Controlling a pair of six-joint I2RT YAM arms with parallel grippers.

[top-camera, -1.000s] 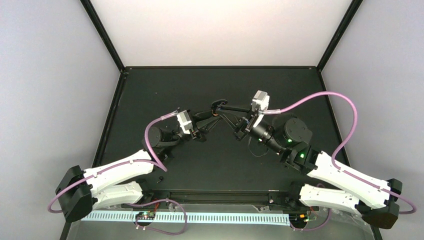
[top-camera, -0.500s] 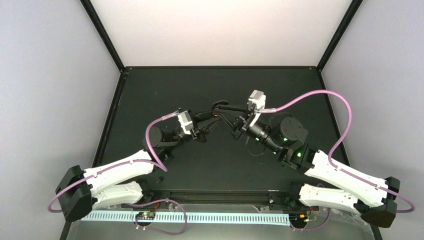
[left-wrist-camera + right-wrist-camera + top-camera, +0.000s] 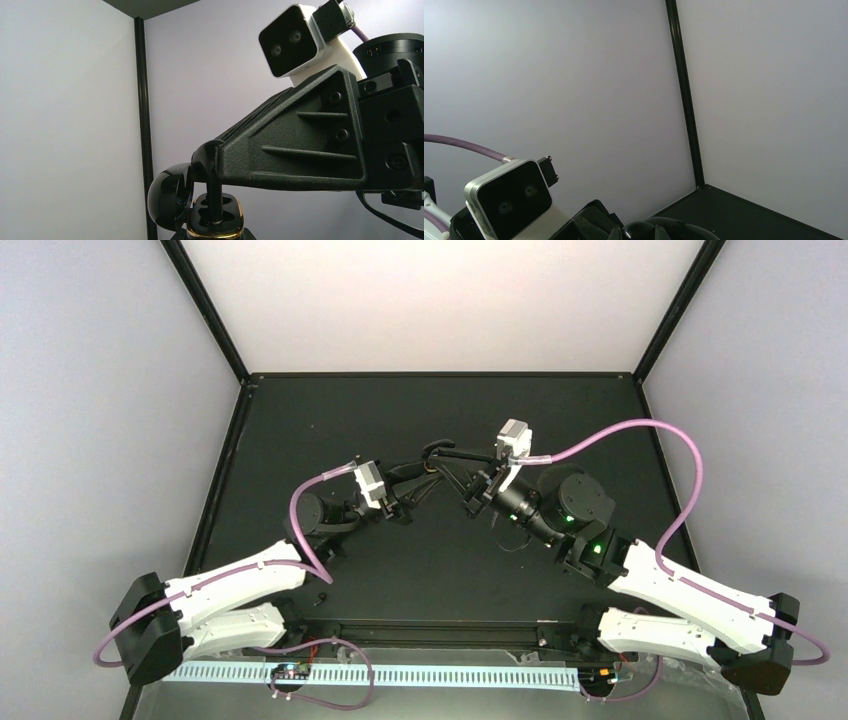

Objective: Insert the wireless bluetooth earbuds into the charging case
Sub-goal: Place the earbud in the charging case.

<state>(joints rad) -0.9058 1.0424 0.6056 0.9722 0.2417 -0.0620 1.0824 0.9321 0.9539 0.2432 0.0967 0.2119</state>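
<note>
My left gripper is shut on the black charging case, which has a gold rim, and holds it upright above the table's middle. The case's glossy lid stands open to the left. My right gripper comes in from the right, shut on a black earbud. The earbud's stem points down into one of the case's wells. In the right wrist view the glossy earbud shows between my fingertips at the bottom edge. No other earbuds can be made out.
The black table has white walls and black corner posts round it. A small dark piece lies on the table by the left arm's forearm. Purple cables loop from both wrists.
My right wrist has shifted slightly left and toward the left gripper, and the earbud has gone with it over the case. The left arm has held still.
</note>
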